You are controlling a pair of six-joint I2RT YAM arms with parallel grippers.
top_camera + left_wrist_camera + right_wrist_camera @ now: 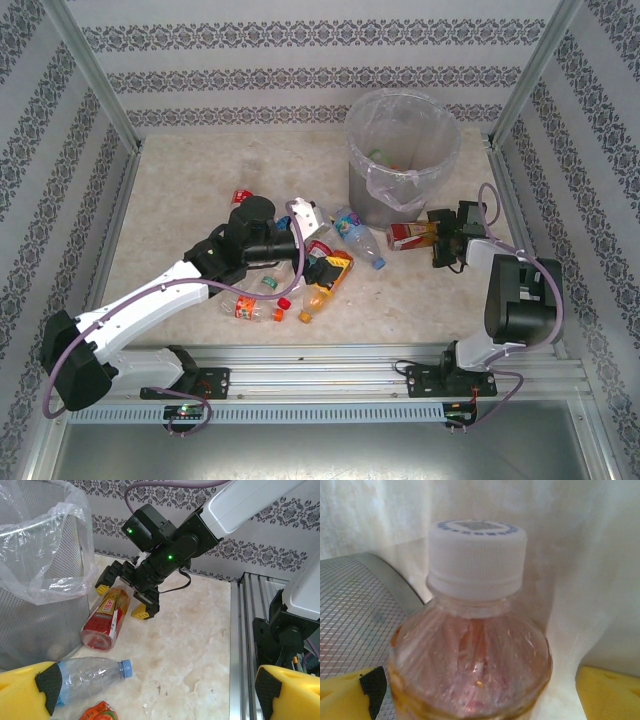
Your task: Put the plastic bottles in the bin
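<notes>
Lined grey mesh bin [362, 190] upright at the back, possibly bottles [380, 155] inside; red-label bottle [412, 235] lying beside its base; blue-capped bottle [358, 236] and other bottles [255, 308] strewn flat leftward.

I count one bin [368, 192], at least seven bottles [413, 235] lying on the bench [190, 180] beside it, and two arms [150, 298].

The walls [320, 75] are white with dark flowery stripes. The table [200, 190] is creamy with pale blotches. The bin [35, 625] is grey mesh, and its bag is clear. One bottle [106, 619] has a red label and a white cap [476, 555]. Another bottle [92, 675] has a blue cap. The left gripper [157, 692] is yellow with black pads. The cable [60, 370] is purple.
</notes>
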